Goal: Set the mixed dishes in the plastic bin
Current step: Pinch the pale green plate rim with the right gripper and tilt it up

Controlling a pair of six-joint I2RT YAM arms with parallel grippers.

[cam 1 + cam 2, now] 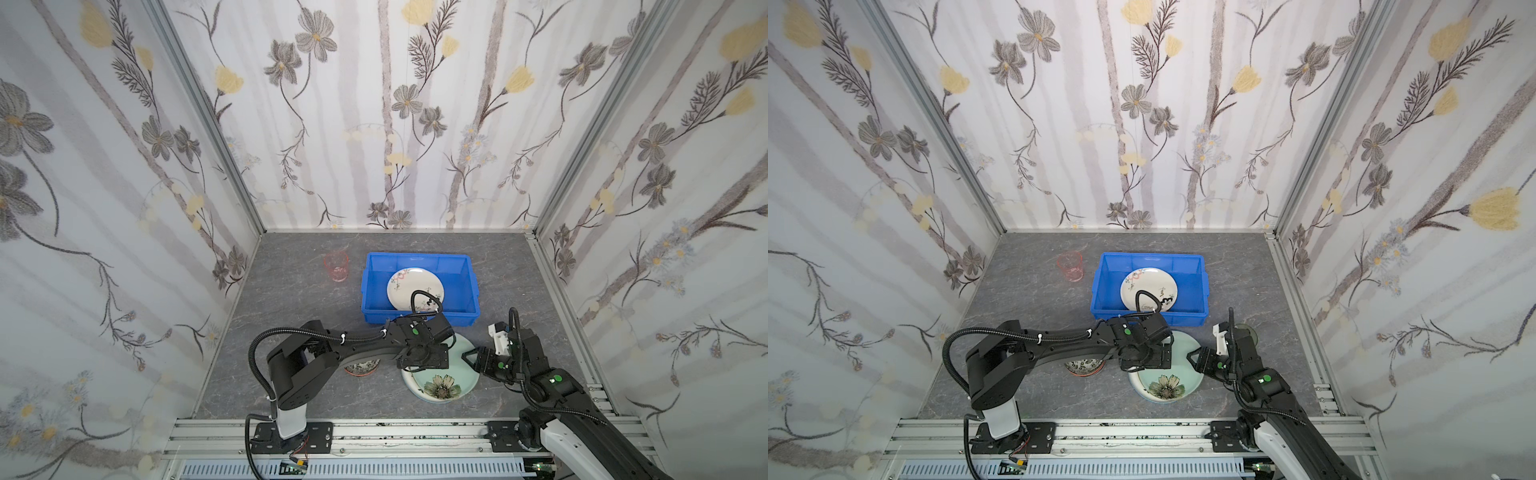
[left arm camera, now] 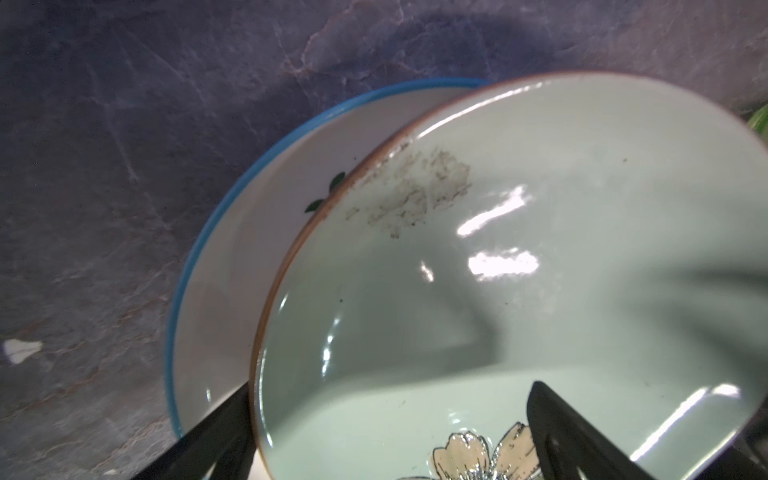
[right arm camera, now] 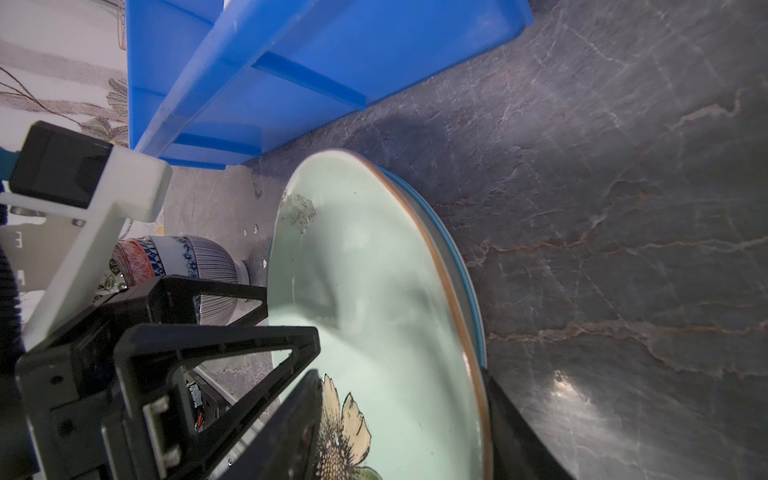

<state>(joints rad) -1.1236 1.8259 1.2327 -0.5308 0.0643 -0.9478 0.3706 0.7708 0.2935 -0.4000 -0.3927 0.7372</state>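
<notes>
in both top views the blue bin (image 1: 415, 262) sits at the back middle of the grey desk (image 1: 291, 324), and a cream plate (image 1: 409, 286) already lies inside it. a pink cup (image 1: 336, 266) stands upright on the desk to the left of the bin, apart from it. below the bin in the frame, a pale green flowered plate (image 1: 440, 380) rests on a white plate with a blue rim (image 2: 232, 257), set off centre so that a crescent of the lower plate shows. a patch of grey speckled marks (image 2: 415, 187) sits on the green plate near its edge. the left arm reaches across from the lower left of the frame to these plates. in the left wrist view the left claw (image 2: 390, 390) is spread wide and released, one finger outside the green plate's brown edge and over the white plate, the other over the green plate's inside near the painted flower. the right claw (image 3: 401, 374) comes in at the plate's right side, one finger over the flower and the other outside the rim. the rim lies between them, but i cannot tell whether they press on it or stand loose. a stack of patterned bowls (image 1: 363, 368) stands on the desk just left of the plates, partly hidden under the left arm.
</notes>
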